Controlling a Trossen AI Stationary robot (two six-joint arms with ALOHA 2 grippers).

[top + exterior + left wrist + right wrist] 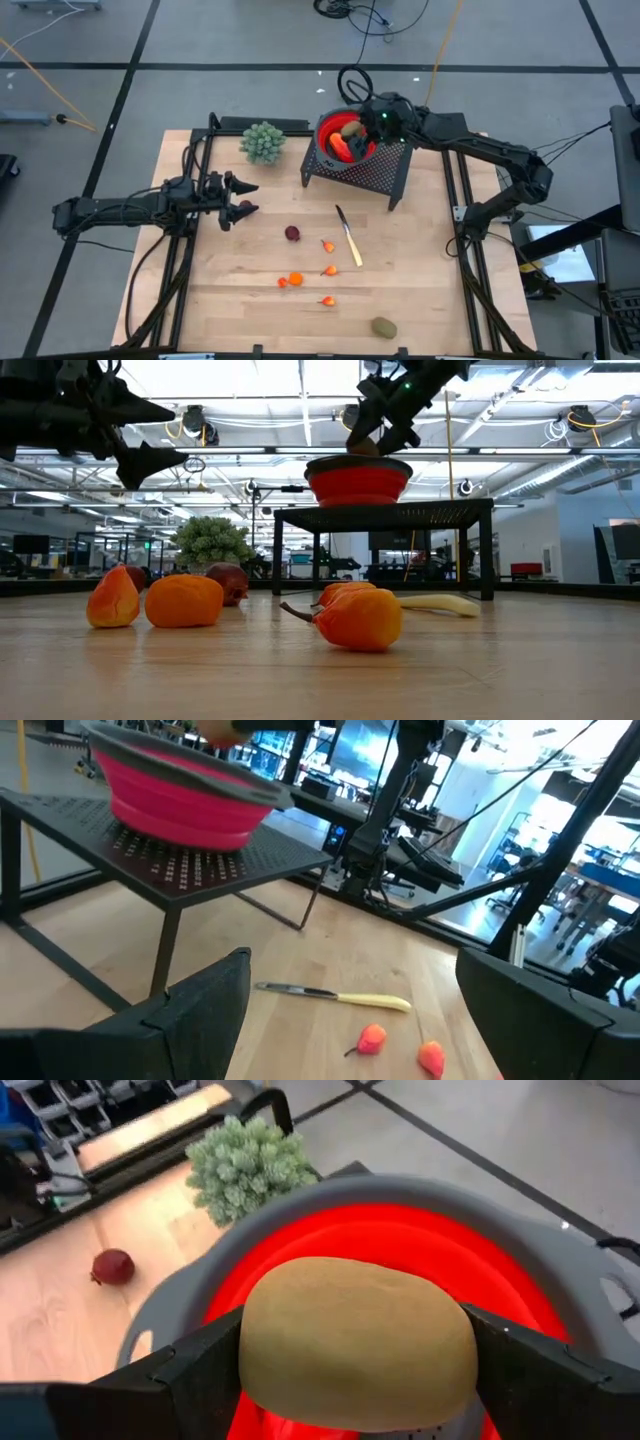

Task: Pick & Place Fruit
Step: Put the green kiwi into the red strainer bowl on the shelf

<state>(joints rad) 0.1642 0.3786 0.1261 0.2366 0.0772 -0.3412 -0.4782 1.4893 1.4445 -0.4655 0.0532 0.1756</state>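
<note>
- Pale green knobbly bunch (263,141) on the wooden surface (420,300), beside black mesh stand (372,175).
- Yellow-handled knife (349,237) lying flat mid-surface.

The right gripper (352,128) hangs over the red bowl (328,130), its fingers wide around a brown oval fruit (358,1342). The left gripper (243,197) waits well left of that bowl, fingers spread.

Right claw (355,1355) grips a brownish-green oval (358,1342) over the red bowl (400,1240); dark red ball (112,1266) at nine o'clock.
</note>
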